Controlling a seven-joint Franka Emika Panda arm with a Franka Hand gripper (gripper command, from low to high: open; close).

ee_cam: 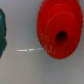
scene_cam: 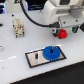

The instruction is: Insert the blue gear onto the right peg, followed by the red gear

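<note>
The blue gear [scene_cam: 52, 52] lies flat on the exterior view's right half of the grey, black-edged plate [scene_cam: 35, 61], around the right peg, which shows through its centre hole. The twin pin [scene_cam: 37, 54] stands bare on the plate's other half. The red gear [scene_cam: 62, 34] rests on the white table behind the plate. My gripper [scene_cam: 62, 30] hangs just over it, fingers apart, nothing held. In the wrist view the red gear [ee_cam: 59, 34] fills much of the frame, seen from above with its centre hole showing; one finger shows at the left edge.
A cream block fixture [scene_cam: 18, 28] stands at the exterior view's left. A dark teal gripper finger sits at the edge of the wrist view, close to the red gear. The arm's white body [scene_cam: 62, 12] looms over the back of the table.
</note>
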